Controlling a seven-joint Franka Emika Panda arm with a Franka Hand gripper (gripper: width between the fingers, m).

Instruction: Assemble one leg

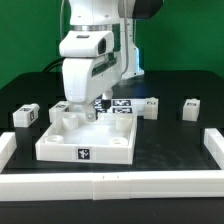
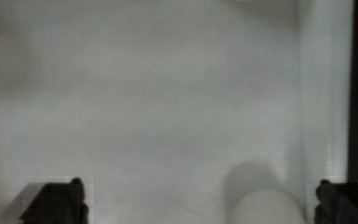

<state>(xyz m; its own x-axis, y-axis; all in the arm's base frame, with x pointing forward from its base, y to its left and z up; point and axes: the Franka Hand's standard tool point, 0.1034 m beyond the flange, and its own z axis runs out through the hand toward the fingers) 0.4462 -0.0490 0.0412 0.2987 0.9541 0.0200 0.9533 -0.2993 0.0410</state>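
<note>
The white square tabletop lies in the middle of the black table, with a tag on its front wall. My gripper hangs low over the middle of its far part, jaws wide apart. In the wrist view the two dark fingertips stand far apart at the picture's edge around my gripper's gap, with a blurred white surface and a round white post between them. One leg lies at the exterior view's left, and another leg at its right. A third leg lies behind the tabletop's right corner.
The marker board lies behind the tabletop, partly hidden by my arm. Low white walls border the table at the exterior view's left, right and front.
</note>
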